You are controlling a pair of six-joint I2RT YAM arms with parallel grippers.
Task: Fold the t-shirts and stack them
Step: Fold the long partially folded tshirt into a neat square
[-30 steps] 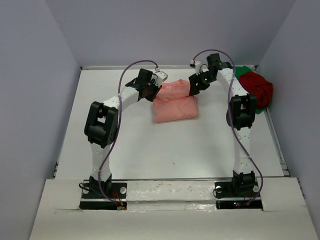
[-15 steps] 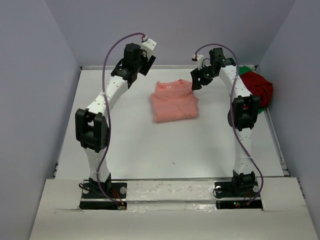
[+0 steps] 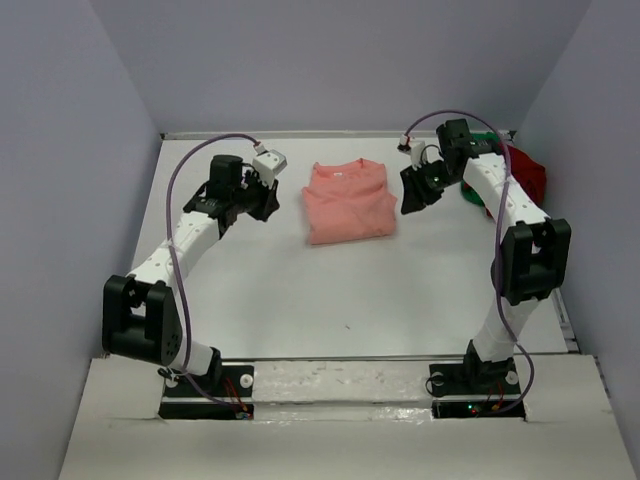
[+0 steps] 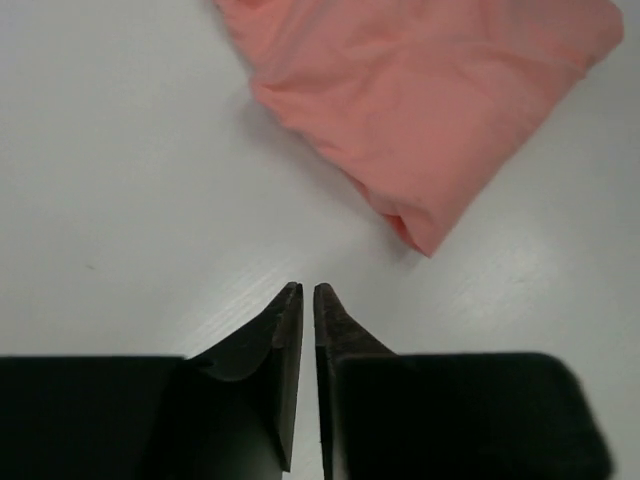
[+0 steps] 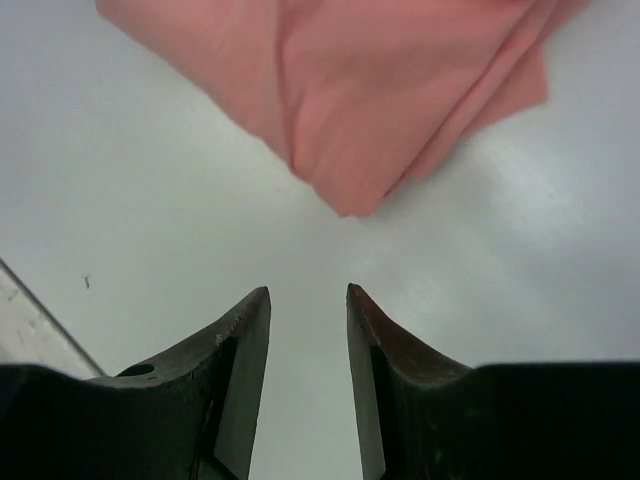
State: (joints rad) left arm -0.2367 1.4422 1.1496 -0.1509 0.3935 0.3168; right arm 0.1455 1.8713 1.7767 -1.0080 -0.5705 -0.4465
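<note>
Top external view shows the salmon-pink t-shirt (image 3: 348, 203) folded into a compact rectangle, lying flat toward the far middle of the white table (image 3: 300, 290) with its neckline facing the back wall. The dark red t-shirt (image 3: 528, 172) sits crumpled at the far right edge, with the green t-shirt (image 3: 487, 138) bunched just behind it and partly hidden by the right arm; neither wrist camera catches these two. The left gripper (image 3: 270, 197) hangs just left of the pink shirt and the right gripper (image 3: 412, 195) just right of it, both apart from the cloth. How the jaws stand cannot be read from this height. The left wrist view settles it for that side: the left gripper (image 4: 308, 288) has its fingers drawn together to a hairline slit with nothing between them, above bare table, with a folded corner of the shirt (image 4: 430, 90) ahead of it. The right wrist view shows the right gripper (image 5: 308, 290) parted to a narrow gap, empty. It also shows stacked layers at the shirt's (image 5: 370, 80) near corner, which look like a single slab from above.
</note>
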